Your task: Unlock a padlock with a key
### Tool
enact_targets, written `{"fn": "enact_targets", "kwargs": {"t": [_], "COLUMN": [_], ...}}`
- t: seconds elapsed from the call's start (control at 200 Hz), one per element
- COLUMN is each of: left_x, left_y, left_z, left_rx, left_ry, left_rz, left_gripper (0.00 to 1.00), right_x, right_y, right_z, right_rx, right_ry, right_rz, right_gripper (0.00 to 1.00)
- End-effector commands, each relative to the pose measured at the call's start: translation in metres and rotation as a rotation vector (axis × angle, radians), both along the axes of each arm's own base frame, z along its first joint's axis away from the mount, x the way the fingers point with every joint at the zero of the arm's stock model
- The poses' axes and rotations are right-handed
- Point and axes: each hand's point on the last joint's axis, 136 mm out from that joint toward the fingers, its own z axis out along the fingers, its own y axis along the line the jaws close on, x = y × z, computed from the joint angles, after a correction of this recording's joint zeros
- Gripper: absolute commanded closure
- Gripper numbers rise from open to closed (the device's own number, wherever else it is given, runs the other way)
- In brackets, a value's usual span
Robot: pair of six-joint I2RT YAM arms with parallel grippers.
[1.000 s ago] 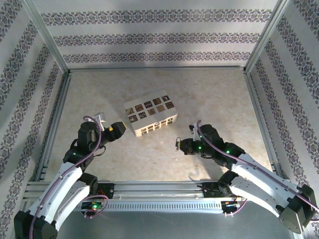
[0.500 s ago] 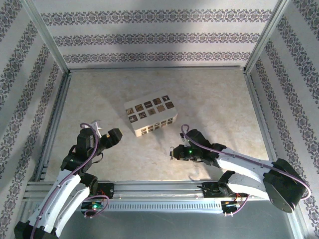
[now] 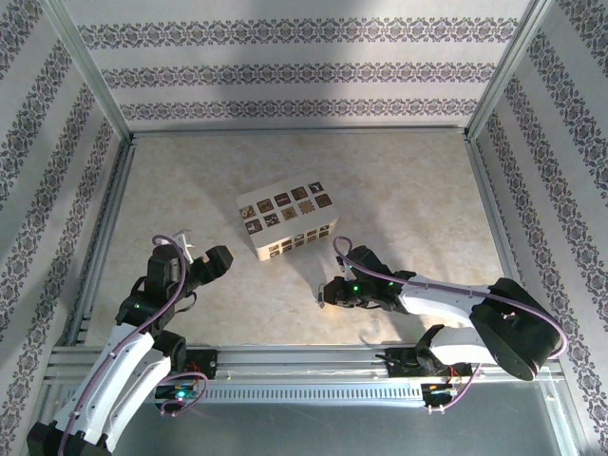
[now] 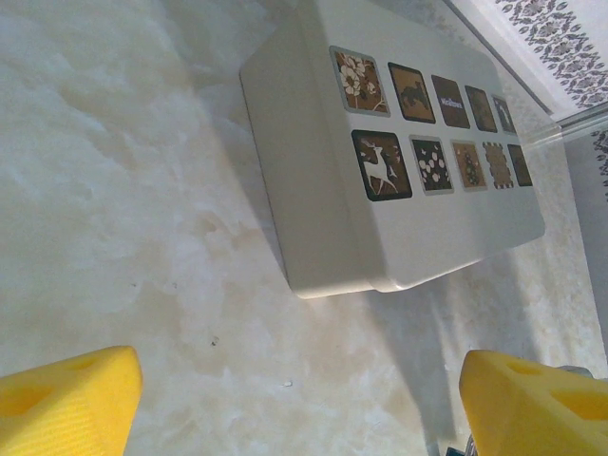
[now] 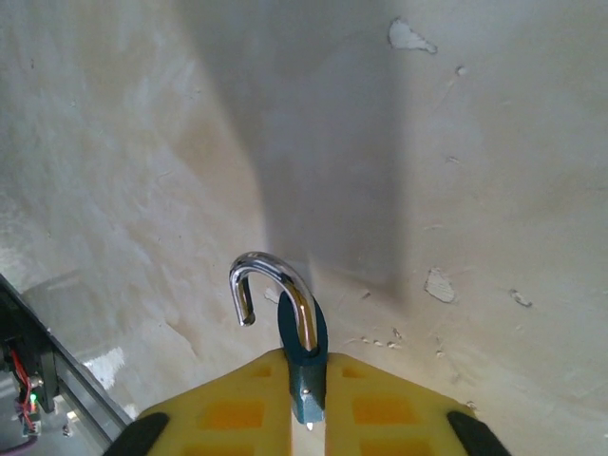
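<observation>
A beige marbled table (image 3: 399, 190) carries a cream rectangular box with dark square tiles (image 4: 408, 161). Near it the left claw (image 4: 302, 404) gapes wide, empty. Near the table's front edge, the right claw (image 3: 328, 293) pinches a small blue padlock (image 5: 309, 375), one end of its silvery shackle free.

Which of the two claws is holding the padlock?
The right claw: the blue padlock sits pinched between its yellow fingers, shackle open. The left claw is wide open and empty.
</observation>
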Motion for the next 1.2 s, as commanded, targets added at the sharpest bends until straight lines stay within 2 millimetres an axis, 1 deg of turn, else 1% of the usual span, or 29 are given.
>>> {"fn": "enact_targets", "kwargs": {"t": [0.0, 0.11, 0.225, 0.305, 0.48, 0.62, 0.755, 0.83, 0.984, 1.079, 1.194], "left_x": [0.0, 0.001, 0.002, 0.003, 0.003, 0.0, -0.004, -0.006, -0.006, -0.005, 0.001], "left_y": [0.008, 0.008, 0.012, 0.016, 0.026, 0.034, 0.046, 0.055, 0.075, 0.084, 0.09], "left_z": [0.001, 0.004, 0.007, 0.009, 0.016, 0.02, 0.027, 0.03, 0.047, 0.056, 0.065], "left_rx": [-0.002, -0.002, 0.015, 0.038, 0.105, 0.146, 0.219, 0.291, 0.43, 0.492, 0.559], "left_ry": [0.011, 0.004, -0.003, -0.007, -0.023, -0.041, -0.057, -0.056, -0.089, -0.115, -0.16], "left_rz": [0.045, 0.052, 0.064, 0.078, 0.1, 0.121, 0.145, 0.156, 0.192, 0.217, 0.225], "left_gripper": [0.13, 0.12, 0.11, 0.1, 0.09, 0.07, 0.0, 0.01, 0.01, 0.01, 0.01], "right_x": [0.004, 0.006, 0.009, 0.011, 0.02, 0.033, 0.052, 0.062, 0.082, 0.091, 0.1], "right_y": [-0.006, -0.008, -0.016, -0.025, -0.048, -0.074, -0.105, -0.124, -0.157, -0.174, -0.192], "right_z": [-0.003, 0.004, 0.013, 0.02, 0.045, 0.072, 0.099, 0.114, 0.142, 0.153, 0.157], "right_rx": [-0.022, -0.021, -0.028, -0.043, -0.072, -0.11, -0.159, -0.192, -0.256, -0.304, -0.368], "right_ry": [0.001, -0.021, -0.048, -0.066, -0.155, -0.265, -0.391, -0.461, -0.594, -0.638, -0.68], "right_rz": [-0.026, -0.034, -0.056, -0.077, -0.116, -0.167, -0.252, -0.308, -0.391, -0.422, -0.441], "right_gripper": [0.82, 0.74, 0.69, 0.68, 0.63, 0.57, 0.54, 0.5, 0.44, 0.39, 0.33]}}
